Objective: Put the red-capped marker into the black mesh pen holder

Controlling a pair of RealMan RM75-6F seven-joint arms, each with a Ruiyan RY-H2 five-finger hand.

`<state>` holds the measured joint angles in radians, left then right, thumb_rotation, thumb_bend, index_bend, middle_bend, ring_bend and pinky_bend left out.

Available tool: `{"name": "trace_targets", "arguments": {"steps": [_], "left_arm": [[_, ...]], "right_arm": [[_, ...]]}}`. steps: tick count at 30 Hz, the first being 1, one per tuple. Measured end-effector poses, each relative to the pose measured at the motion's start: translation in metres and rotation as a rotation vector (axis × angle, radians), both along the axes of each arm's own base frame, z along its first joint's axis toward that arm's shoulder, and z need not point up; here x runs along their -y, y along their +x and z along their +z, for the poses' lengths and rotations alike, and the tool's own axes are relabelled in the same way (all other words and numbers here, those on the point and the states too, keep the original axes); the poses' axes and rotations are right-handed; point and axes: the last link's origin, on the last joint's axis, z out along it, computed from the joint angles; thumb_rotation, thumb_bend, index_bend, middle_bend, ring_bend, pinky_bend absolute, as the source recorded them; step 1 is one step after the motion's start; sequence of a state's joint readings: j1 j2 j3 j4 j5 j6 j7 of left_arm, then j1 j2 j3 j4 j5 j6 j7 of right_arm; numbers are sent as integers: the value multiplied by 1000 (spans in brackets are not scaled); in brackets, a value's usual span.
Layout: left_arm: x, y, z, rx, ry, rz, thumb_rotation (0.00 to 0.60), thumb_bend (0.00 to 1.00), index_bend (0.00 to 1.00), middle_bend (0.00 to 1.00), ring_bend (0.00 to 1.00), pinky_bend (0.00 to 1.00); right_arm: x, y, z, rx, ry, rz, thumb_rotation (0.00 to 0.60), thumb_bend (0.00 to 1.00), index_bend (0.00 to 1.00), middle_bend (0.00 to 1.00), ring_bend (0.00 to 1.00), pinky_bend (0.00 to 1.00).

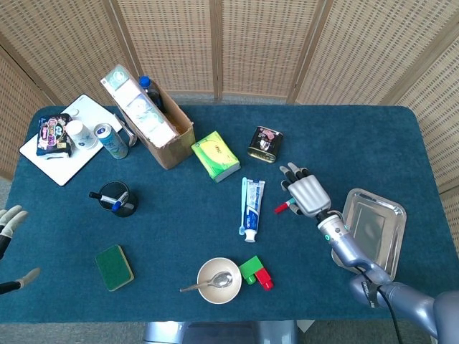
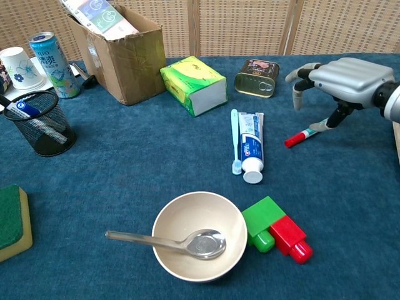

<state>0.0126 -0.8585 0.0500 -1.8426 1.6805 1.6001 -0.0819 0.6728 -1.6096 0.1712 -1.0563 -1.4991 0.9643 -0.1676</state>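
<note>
The red-capped marker [image 1: 282,208] [image 2: 300,135] lies flat on the blue cloth, right of the toothpaste tube, red cap toward the left. My right hand [image 1: 308,193] [image 2: 343,76] hovers palm-down over its green far end, fingers spread, and its thumb reaches down to the barrel; it holds nothing. The black mesh pen holder [image 1: 119,201] [image 2: 37,124] stands far to the left with pens in it. My left hand [image 1: 10,221] shows only at the left edge of the head view, fingers apart and empty.
A toothpaste tube [image 2: 252,145] and toothbrush [image 2: 235,140] lie just left of the marker. A tin [image 2: 257,77], tissue pack [image 2: 193,84], cardboard box [image 2: 119,50], bowl with spoon [image 2: 199,235], red and green blocks [image 2: 277,232], sponge [image 1: 115,267] and metal tray [image 1: 373,223] are around.
</note>
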Motion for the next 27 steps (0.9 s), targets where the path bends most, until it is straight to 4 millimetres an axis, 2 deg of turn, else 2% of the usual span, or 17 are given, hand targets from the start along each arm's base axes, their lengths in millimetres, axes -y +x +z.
{"name": "trace_targets", "arguments": {"steps": [16, 27], "left_arm": [[0, 1, -6, -15, -10, 8, 600, 71, 21, 0, 0, 0], [-1, 1, -7, -17, -13, 12, 600, 71, 21, 0, 0, 0]], "right_arm": [[-1, -22, -8, 33, -28, 30, 600, 288, 450, 181, 123, 288], [-3, -37, -20, 17, -12, 18, 600, 289, 453, 184, 128, 290]]}}
